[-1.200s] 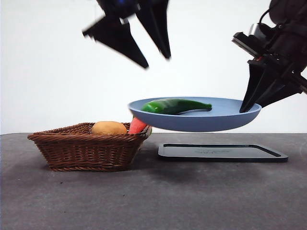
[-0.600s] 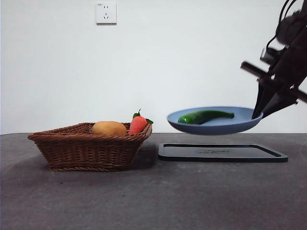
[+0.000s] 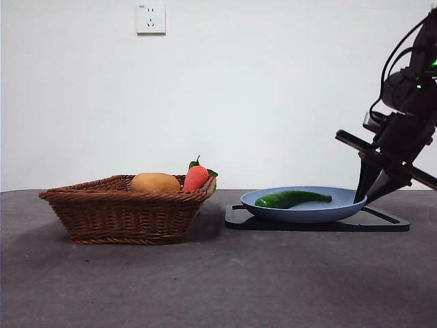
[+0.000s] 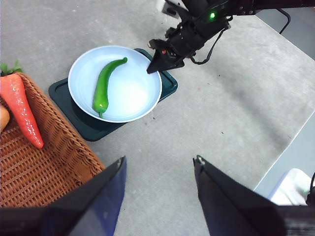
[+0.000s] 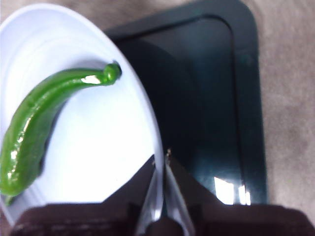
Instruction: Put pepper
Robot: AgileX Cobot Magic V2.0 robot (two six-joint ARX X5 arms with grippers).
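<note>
I've lowered the plate (image 3: pixel 307 206), pepper (image 3: pixel 292 199) aboard, from mid-air onto the tray (image 3: pixel 382 223) (right tool (image 3: pixel 372 193) clamped on its rim, left tool (image 4: pixel 160 169) apart), so release remains.

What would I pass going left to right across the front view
Wicker basket → yellow-orange lump → carrot → pepper on the blue plate → right tool clamping the plate's rim.
</note>
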